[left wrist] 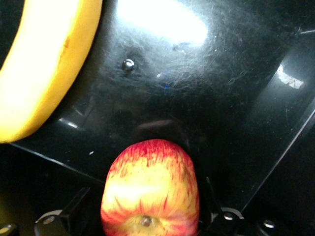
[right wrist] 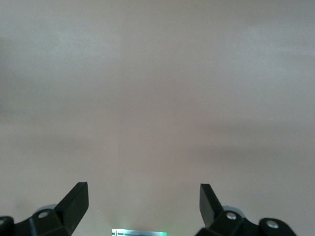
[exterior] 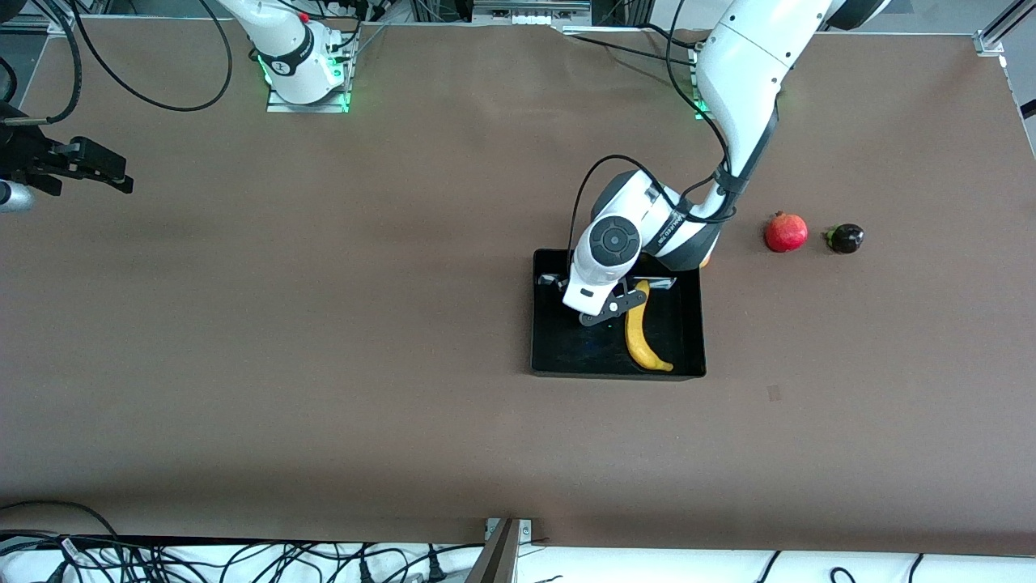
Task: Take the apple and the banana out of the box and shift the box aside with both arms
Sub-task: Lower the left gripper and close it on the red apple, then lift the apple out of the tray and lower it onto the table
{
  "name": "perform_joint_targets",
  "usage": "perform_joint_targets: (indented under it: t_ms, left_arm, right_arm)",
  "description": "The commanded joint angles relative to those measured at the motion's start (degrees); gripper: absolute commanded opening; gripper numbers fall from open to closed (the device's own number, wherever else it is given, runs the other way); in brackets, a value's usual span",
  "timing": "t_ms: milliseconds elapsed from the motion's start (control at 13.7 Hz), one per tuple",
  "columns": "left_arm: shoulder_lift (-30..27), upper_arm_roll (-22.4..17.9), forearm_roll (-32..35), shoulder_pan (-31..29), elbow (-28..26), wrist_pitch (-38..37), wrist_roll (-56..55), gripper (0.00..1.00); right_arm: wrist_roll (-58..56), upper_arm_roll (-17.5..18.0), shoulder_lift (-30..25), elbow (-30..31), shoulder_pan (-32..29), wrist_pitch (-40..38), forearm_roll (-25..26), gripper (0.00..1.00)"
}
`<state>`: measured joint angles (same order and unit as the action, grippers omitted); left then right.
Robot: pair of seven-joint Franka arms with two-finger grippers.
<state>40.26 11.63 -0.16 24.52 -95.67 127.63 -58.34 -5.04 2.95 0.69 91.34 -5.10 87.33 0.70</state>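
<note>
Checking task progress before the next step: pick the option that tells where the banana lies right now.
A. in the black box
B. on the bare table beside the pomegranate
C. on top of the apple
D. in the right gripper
A: the front view shows the banana lying on the floor of the box, with the left gripper lowered in beside it.

Left claw (exterior: 603, 312) down in box (exterior: 550, 356) beside banana (exterior: 642, 336); right arm waits.

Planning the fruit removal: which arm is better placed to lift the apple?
Left. The left gripper is down in the box, fingers either side of the apple. The right gripper waits over bare table.
</note>
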Motion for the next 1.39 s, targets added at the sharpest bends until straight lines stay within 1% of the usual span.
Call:
perform_joint_targets:
  t_ms: [0, 73, 365, 438, 511, 584, 657, 729, 875, 1021, 1094, 1240, 1313]
  left_arm:
    - [-0.01, 0.32, 1.30, 0.09, -1.45, 1.92, -2.57, 0.26]
    - [-0.01, 0.41, 1.30, 0.09, -1.45, 1.92, -2.57, 0.00]
    - [-0.45, 0.41, 1.30, 0.00, -1.37, 1.22, -1.96, 0.00]
    - [-1.14, 0.41, 1.30, -0.09, -0.93, -0.26, -1.87, 0.00]
    - [-2.02, 0.23, 1.39, -0.26, 0.38, -4.19, -1.43, 0.00]
    - [-3.60, 0.14, 1.21, -0.61, 3.26, -9.27, 1.09, 0.00]
    - [-5.27, -0.12, 1.13, -2.10, 5.47, -14.28, 4.16, 0.00]
    - [-7.54, -0.12, 0.78, -4.29, 6.36, -16.86, 6.81, 0.00]
    - [-11.24, -0.30, 0.25, -7.37, 6.55, -19.85, 11.73, 0.00]
    - [-13.88, -1.35, -0.02, -10.09, 6.55, -22.67, 16.39, 0.00]
    - [-14.51, -1.70, -0.37, -11.07, 6.46, -23.82, 19.02, 0.00]
    - [-14.77, -3.98, -0.46, -12.83, 6.37, -26.02, 24.91, 0.00]
    - [-14.77, -4.08, -0.46, -15.18, 6.28, -26.11, 28.07, 0.00]
  right_arm:
    - [0.47, 0.04, 0.19, -0.90, -0.17, -0.85, -0.08, 1.00]
    - [0.47, 0.04, 0.19, -0.90, -0.17, -0.85, -0.08, 1.00]
    - [0.47, 0.04, 0.19, -0.90, -0.17, -0.85, -0.08, 1.00]
    - [0.47, 0.04, 0.19, -0.90, -0.17, -0.85, -0.08, 1.00]
    - [0.38, 0.04, 0.19, -0.90, -0.17, -0.85, -0.08, 1.00]
    - [0.46, 0.04, 0.19, -0.90, -0.17, -0.85, -0.08, 1.00]
    - [0.38, 0.04, 0.19, -0.90, -0.17, -0.85, -0.08, 1.00]
    - [0.46, 0.04, 0.19, -0.90, -0.17, -0.85, -0.08, 1.00]
    - [0.47, 0.04, 0.28, -0.90, -0.17, -0.85, -0.08, 1.00]
    - [0.47, 0.04, 0.19, -0.90, -0.17, -0.85, -0.08, 1.00]
    - [0.47, 0.04, 0.19, -0.90, -0.17, -0.85, -0.08, 1.00]
    - [0.38, -0.05, 0.28, -0.90, -0.17, -0.85, -0.08, 1.00]
    - [0.46, 0.04, 0.28, -0.90, -0.17, -0.85, -0.08, 1.00]
